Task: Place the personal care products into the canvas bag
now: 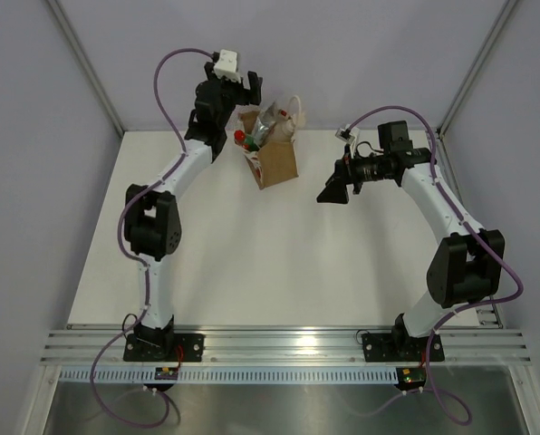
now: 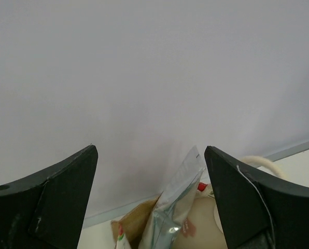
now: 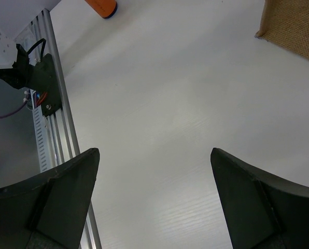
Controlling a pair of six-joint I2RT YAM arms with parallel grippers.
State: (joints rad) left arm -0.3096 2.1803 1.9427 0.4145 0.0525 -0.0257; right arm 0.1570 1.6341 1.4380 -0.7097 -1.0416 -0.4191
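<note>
The canvas bag (image 1: 277, 161) stands at the back middle of the table. A silvery squeeze tube (image 1: 270, 124) sticks up out of its mouth, and a red top (image 1: 240, 138) shows at its left rim. My left gripper (image 1: 250, 88) hangs open and empty above the bag's far side. In the left wrist view the tube (image 2: 176, 205), the tan bag rim (image 2: 134, 220) and a cream handle (image 2: 258, 162) lie below the left gripper (image 2: 150, 149). My right gripper (image 1: 332, 191) is open and empty to the right of the bag. The orange bottle with blue cap (image 3: 103, 6) shows at the top edge of the right wrist view, and the bag's corner (image 3: 294, 26) shows at top right. The beige pump bottle shows in the bag beside the tube.
The metal rail (image 1: 288, 344) with both arm bases runs along the near table edge, and shows in the right wrist view (image 3: 53, 119). Grey walls close in the back and sides. The left arm's elbow (image 1: 152, 227) stands over the left part of the table.
</note>
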